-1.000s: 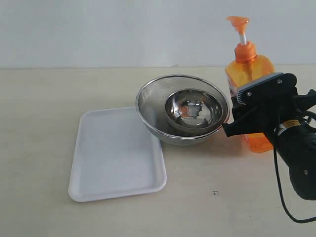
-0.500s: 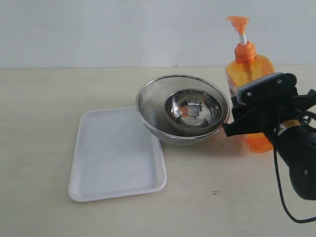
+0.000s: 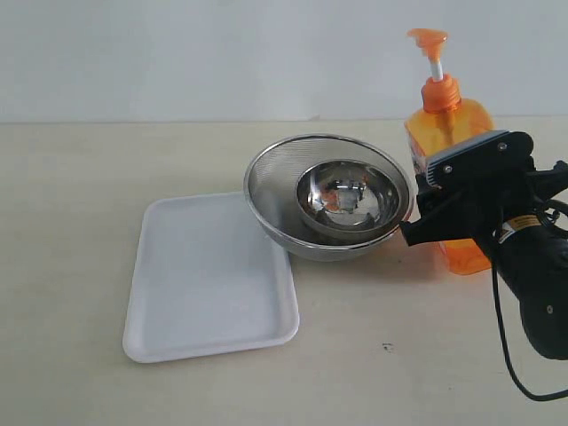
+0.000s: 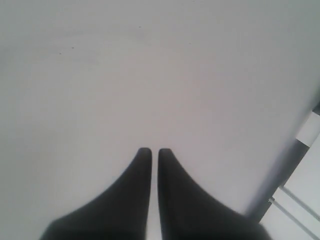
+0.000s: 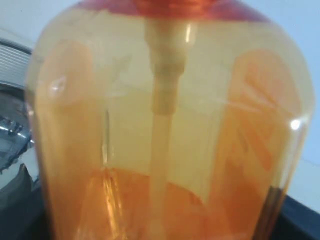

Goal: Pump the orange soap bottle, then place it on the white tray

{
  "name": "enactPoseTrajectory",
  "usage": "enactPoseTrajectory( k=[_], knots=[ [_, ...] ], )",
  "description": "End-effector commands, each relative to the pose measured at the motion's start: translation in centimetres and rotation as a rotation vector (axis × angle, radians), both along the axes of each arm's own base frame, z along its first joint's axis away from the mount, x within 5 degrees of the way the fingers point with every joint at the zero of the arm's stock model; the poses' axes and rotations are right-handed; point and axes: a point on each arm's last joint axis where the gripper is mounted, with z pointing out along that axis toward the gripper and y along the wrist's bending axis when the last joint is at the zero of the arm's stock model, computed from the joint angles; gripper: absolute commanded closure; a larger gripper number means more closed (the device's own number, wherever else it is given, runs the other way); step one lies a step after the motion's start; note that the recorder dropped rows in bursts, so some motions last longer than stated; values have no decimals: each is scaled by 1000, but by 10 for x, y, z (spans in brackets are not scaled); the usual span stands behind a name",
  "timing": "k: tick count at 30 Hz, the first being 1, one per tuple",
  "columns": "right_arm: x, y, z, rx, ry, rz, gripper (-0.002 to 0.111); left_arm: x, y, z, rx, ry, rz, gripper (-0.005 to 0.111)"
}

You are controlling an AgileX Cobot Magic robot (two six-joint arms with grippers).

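Right wrist view: right end effector grips the translucent, flat-sided orange soap bottle. The left end effector, tapered and black, is closed.

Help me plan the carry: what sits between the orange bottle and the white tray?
In the exterior view, a small steel bowl nested in a mesh bowl stands between bottle and tray.

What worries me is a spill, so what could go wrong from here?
1. The right gripper holds the orange soap bottle around its body, far below the pump head; a press up there might tip it.
2. The nested steel bowls stand between bottle and white tray; a low carry could clip their rim.
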Motion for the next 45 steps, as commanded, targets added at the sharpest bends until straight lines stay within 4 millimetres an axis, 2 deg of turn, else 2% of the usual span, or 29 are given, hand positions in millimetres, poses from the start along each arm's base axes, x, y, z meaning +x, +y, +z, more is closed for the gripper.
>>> enactPoseTrajectory(
  k=[1, 4, 7, 8, 10, 12, 14, 16, 19, 22, 26, 30, 32, 40, 45],
  knots=[
    [2, 0, 11, 3, -81, 2, 108, -9, -3, 6, 63, -101, 14, 102],
    [2, 0, 11, 5, -81, 1, 108, -13, -9, 7, 306, -231, 136, 102],
    [2, 0, 11, 9, -81, 3, 108, -22, -20, 9, 649, -471, 300, 102],
    [2, 0, 11, 9, -79, 3, 108, -25, -22, 10, 722, -495, 312, 102],
    [2, 1, 11, 8, -79, 5, 108, -29, -20, 16, 734, -423, 279, 102],
    [2, 1, 10, 8, -78, 5, 108, -32, -14, 22, 705, -252, 223, 102],
    [2, 1, 10, 8, -75, 6, 108, -37, -7, 28, 758, -152, 250, 102],
    [2, 1, 10, 8, -75, 6, 108, -45, -6, 32, 855, -171, 270, 102],
    [2, 1, 11, 8, -82, 5, 108, -60, -13, 34, 942, -227, 177, 102],
    [2, 1, 11, 8, -82, 5, 108, -68, -16, 36, 959, -282, 116, 102],
    [2, 1, 11, 8, -78, 5, 108, -76, -21, 31, 1109, -358, 93, 102],
    [2, 1, 11, 9, -85, 4, 108, -89, -31, 24, 1155, -456, -85, 102],
    [2, 1, 11, 9, -85, 4, 108, -92, -33, 22, 1187, -505, -99, 102],
    [2, 1, 11, 10, -79, 5, 108, -86, -33, 19, 1176, -472, -119, 102],
    [2, 1, 11, 10, -81, 5, 108, -78, -42, 4, 1205, -496, -274, 102]
  ],
)
